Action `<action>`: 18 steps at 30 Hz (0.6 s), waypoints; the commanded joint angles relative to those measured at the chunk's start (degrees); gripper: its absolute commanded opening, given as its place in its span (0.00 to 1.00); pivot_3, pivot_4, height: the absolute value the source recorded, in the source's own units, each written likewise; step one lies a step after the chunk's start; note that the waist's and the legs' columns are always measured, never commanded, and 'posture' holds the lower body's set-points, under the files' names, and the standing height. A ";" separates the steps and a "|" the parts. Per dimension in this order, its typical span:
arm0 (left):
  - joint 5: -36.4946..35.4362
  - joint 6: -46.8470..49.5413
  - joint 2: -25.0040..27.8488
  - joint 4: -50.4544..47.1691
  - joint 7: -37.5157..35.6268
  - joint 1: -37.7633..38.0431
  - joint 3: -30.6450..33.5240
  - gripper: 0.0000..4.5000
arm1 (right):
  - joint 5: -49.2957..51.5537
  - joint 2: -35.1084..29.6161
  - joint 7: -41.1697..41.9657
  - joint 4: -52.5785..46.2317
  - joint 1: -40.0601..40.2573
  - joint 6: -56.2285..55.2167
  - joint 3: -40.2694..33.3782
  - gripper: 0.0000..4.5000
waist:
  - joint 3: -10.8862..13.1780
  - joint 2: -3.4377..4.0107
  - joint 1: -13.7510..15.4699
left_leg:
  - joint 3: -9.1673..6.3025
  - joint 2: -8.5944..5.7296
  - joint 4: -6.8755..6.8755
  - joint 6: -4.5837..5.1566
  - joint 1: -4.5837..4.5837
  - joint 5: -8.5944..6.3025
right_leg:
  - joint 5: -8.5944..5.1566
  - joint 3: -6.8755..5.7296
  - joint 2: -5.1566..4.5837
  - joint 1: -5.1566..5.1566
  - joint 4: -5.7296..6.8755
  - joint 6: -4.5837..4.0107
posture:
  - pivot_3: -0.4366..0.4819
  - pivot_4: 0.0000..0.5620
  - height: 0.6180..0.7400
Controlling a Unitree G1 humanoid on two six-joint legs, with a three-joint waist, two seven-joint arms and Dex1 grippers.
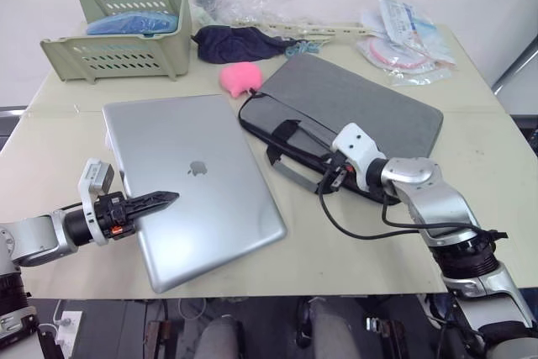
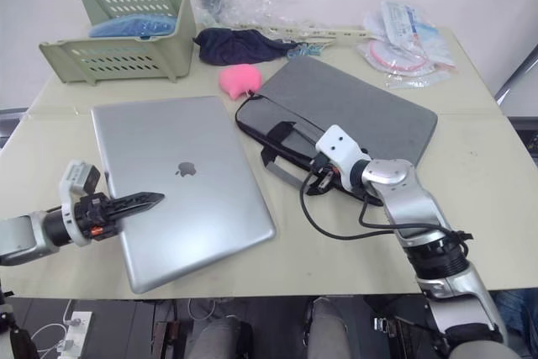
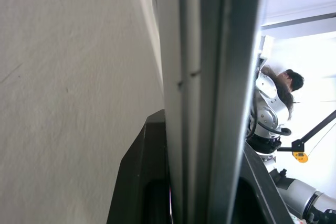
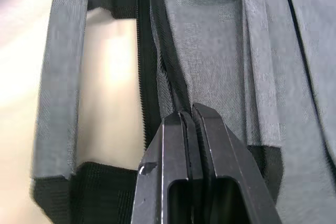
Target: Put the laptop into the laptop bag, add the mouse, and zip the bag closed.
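Observation:
The silver laptop point(image 1: 202, 187) is held up above the table's left half, lid closed. My left gripper point(image 1: 171, 198) reaches in from the left and is shut on the laptop's near-left edge, one finger point(image 3: 147, 171) under the slab and one above. The grey laptop bag point(image 1: 361, 107) lies to the right, its black handles point(image 1: 286, 153) and its black-edged front side facing the laptop. At that front edge my right gripper point(image 4: 188, 113) is shut on the bag's black zipper edge. The mouse is mostly hidden by the laptop.
A pink rounded toy point(image 1: 241, 77) sits between the laptop's far corner and the bag. Behind are a green basket point(image 1: 118, 31), a dark cloth point(image 1: 239, 42) and plastic packets point(image 1: 403, 39). The table's front edge runs just below the laptop.

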 commanded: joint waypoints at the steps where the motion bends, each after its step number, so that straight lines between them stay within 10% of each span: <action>1: -6.67 -0.17 1.02 -4.20 -1.18 0.19 2.46 0.08 | 8.29 4.12 -0.78 -4.85 -4.48 10.39 -7.19 0.01 | 0.00 0.00 -0.12 | -0.01 0.00 0.00 0.00 0.00 0.00 | 0.00 0.00 0.00 0.00 0.00 0.00 | 0.48 0.27 1.00; 9: -31.22 -7.24 7.30 -3.27 6.08 8.33 -6.10 0.08 | 12.58 6.00 -3.14 -6.09 -8.23 17.94 -9.83 0.01 | 0.02 -0.01 -0.03 | -0.09 0.05 -0.02 -0.09 -0.07 -0.05 | 0.00 0.01 0.00 -0.09 0.02 -0.02 | 0.48 0.27 1.00; 18: -33.37 -12.80 7.20 -3.48 6.12 13.67 -12.30 0.08 | 15.67 4.98 -3.25 -8.28 -8.02 20.81 -10.21 0.01 | 0.03 0.00 0.00 | 0.00 0.02 0.00 -0.09 -0.11 -0.05 | -0.01 0.02 0.03 -0.12 0.00 -0.02 | 0.48 0.27 1.00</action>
